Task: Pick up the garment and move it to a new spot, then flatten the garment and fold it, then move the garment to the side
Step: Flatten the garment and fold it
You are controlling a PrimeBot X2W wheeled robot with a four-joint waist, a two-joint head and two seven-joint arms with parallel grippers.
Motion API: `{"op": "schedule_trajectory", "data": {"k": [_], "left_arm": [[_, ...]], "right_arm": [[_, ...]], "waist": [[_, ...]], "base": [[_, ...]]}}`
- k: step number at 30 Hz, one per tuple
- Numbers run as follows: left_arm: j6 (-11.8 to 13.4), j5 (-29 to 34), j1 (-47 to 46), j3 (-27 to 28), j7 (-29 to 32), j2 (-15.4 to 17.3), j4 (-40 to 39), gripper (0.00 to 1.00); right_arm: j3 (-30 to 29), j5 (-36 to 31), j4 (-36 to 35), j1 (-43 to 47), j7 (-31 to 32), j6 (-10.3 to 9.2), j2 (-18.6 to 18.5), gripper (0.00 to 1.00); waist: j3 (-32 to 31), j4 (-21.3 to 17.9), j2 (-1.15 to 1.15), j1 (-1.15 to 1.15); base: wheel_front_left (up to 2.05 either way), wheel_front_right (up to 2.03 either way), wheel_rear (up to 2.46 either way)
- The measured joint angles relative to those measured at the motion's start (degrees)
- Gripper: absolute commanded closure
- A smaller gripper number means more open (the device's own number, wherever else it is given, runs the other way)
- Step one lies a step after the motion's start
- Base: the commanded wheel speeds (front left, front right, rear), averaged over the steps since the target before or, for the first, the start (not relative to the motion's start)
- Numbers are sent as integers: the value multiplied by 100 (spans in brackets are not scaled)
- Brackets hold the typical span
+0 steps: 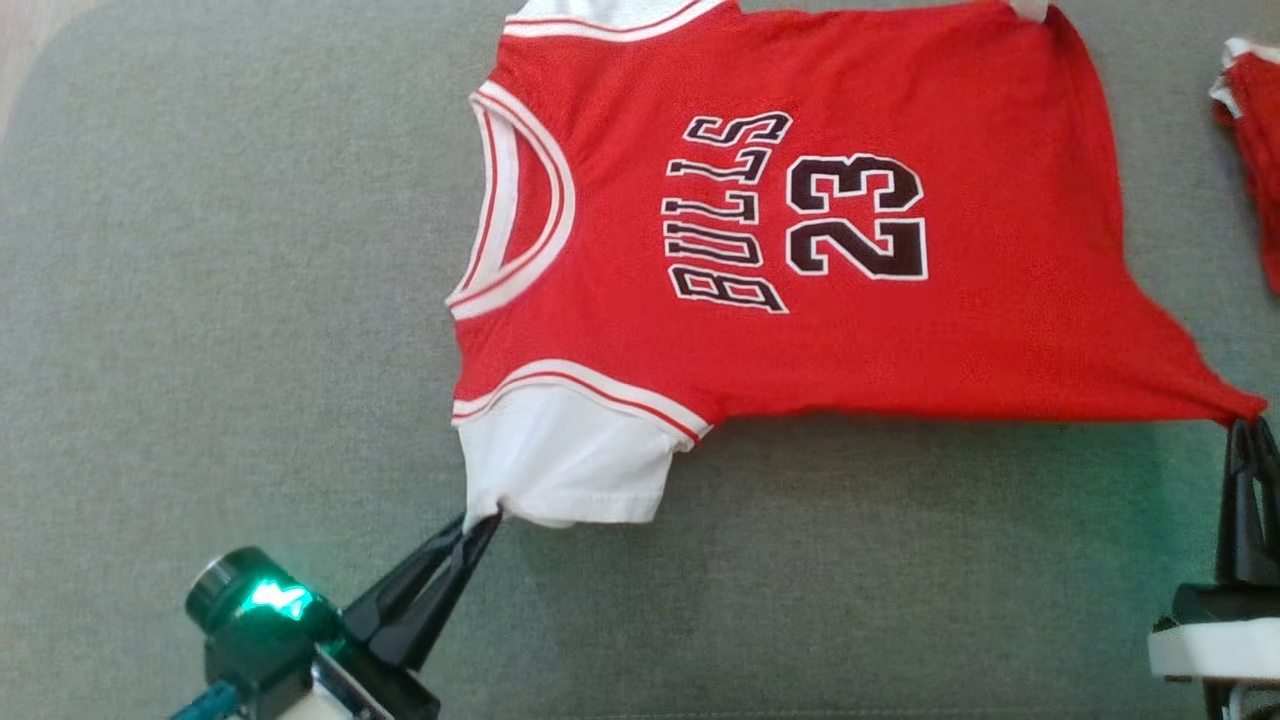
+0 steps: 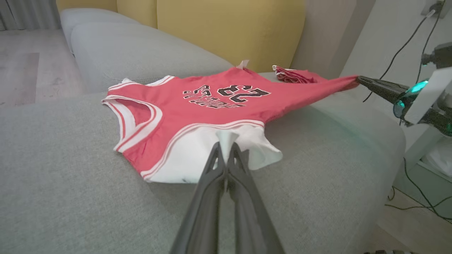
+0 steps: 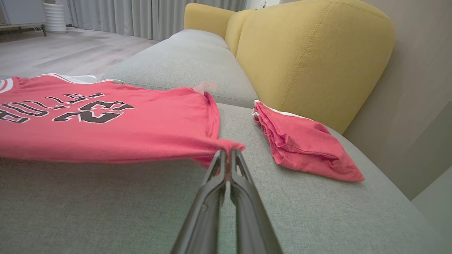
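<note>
Being stretched for flattening, the jersey (image 1: pixel 900 330) is pinched at the white sleeve (image 1: pixel 570 460) by the left gripper (image 1: pixel 486 521), at the hem corner (image 1: pixel 1215 400) by the right gripper (image 1: pixel 1246 422).

The supporting surface is a grey woven-fabric sofa seat (image 1: pixel 200 300). A second grey seat cushion (image 3: pixel 187 56) adjoins it, separated by a seam. Rounded mustard-yellow upholstered back cushions (image 3: pixel 310 53) stand along the rear of the seats. A plain beige wall (image 3: pixel 416 106) runs just beside the sofa end. The pale wood-plank floor (image 3: pixel 63 49) extends to grey pleated full-length curtains (image 3: pixel 141 17). Thin black cables (image 2: pixel 399 53) hang against the wall. Lighting is soft and even.
</note>
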Motion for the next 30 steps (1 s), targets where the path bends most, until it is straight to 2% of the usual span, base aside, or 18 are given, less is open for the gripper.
{"op": "schedule_trajectory", "data": {"k": [4, 7, 13, 18, 28, 29, 30], "left_arm": [[23, -27, -149, 149, 0, -1, -23, 100], [-75, -26, -621, 175, 0, -65, 144, 100], [-279, -8, -1990, 186, 52, -388, 856, 100], [-378, 19, -2852, 140, 52, -549, 1437, 100], [-428, 442, -4531, -224, -26, -898, 2728, 100], [-427, 526, -4619, -204, -26, -944, 2854, 88], [-417, 572, -4686, -153, -34, -999, 2945, 20]], "right_arm": [[-24, -7, 144, -75, 20, 0, 37, 100], [-15, -8, 463, -389, 89, 0, 74, 100], [114, -19, 1133, -1528, 116, 0, -96, 100], [132, -62, 1538, -2146, 108, 0, -224, 100], [308, -107, 2410, -3315, 51, 0, -359, 100], [318, -107, 2474, -3381, 49, 0, -390, 100], [314, -107, 2525, -3437, 49, 0, -405, 42]], "waist": [[-4, -33, 0, 1], [51, -47, 0, 2], [287, -96, 0, 3], [500, -120, 0, 3], [1004, -183, -1, 4], [1038, -190, 0, 4], [1070, -194, 0, 3]], "base": [[0, 0, 0], [0, 0, 0], [0, 0, 0], [0, 0, 0], [0, 0, 0], [0, 0, 0], [0, 0, 0]]}}
